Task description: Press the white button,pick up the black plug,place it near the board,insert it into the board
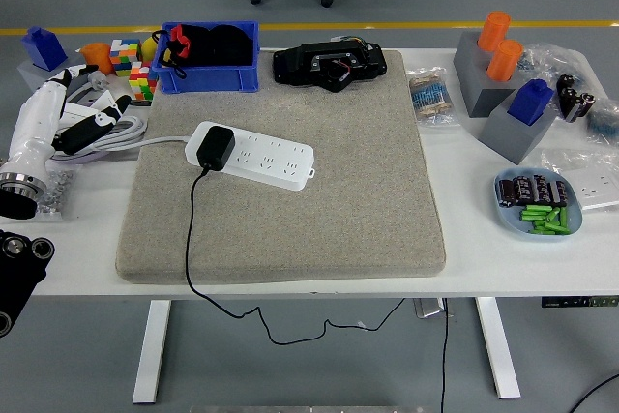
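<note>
1. While the left hand hangs over the table's left edge, its white fingers are loosely spread and hold nothing; it sits well apart from the power strip.
2. The black plug stands seated in the left end of the white power strip, which lies on the grey mat a little left of its middle.
3. The plug's black cord runs down across the mat, over the table's near edge and hangs below.
4. The strip's white cable leads off the mat to the left, toward the hand.
5. Behind the mat there is a blue bin with dark items inside, and next to it a black device.
6. On the right side sit grey blocks with orange cylinders and a dish of green pieces.
7. The right arm is nowhere to be seen.
</note>
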`<act>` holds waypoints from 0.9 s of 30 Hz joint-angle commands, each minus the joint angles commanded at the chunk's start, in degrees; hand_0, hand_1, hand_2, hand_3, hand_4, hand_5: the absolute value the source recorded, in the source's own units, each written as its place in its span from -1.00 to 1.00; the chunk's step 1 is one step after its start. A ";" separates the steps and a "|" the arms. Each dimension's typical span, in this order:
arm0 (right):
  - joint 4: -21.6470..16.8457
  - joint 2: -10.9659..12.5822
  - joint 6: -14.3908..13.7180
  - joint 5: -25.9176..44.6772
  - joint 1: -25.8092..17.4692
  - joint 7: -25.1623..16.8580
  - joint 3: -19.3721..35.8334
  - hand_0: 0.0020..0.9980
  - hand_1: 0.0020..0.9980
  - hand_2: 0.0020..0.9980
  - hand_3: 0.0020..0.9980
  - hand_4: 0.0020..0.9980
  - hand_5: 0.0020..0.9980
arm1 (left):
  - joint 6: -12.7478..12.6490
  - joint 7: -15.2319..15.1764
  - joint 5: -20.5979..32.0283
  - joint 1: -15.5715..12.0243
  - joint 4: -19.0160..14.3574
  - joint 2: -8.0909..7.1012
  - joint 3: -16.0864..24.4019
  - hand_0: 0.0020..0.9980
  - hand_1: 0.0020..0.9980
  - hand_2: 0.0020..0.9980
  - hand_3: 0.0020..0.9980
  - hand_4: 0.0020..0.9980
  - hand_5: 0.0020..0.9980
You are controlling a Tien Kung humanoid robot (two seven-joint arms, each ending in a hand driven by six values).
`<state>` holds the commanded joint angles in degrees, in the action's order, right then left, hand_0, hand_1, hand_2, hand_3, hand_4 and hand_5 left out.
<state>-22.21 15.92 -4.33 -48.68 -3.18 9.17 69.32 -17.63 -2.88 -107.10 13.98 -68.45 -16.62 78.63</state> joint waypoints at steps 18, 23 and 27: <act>-0.13 0.19 -0.01 -0.52 -0.42 0.12 0.97 0.43 0.35 0.34 0.24 0.33 -0.26 | 0.31 0.65 -0.48 -1.09 -0.02 1.09 1.30 0.88 0.87 0.75 0.61 0.70 0.51; -0.11 0.14 -0.02 -0.67 -0.66 0.13 1.38 0.43 0.35 0.34 0.24 0.33 -0.26 | 0.44 0.85 -0.54 -1.47 -0.29 1.17 1.56 0.88 0.87 0.75 0.61 0.69 0.51; -0.12 0.00 -0.05 -0.79 -0.80 0.13 1.91 0.43 0.36 0.34 0.24 0.33 -0.25 | 0.59 1.06 -0.65 -1.80 -0.36 1.21 1.54 0.88 0.87 0.75 0.61 0.69 0.52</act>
<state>-22.33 15.92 -4.38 -49.47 -3.98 9.30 71.23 -17.04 -1.82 -107.75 12.18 -68.81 -15.41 80.18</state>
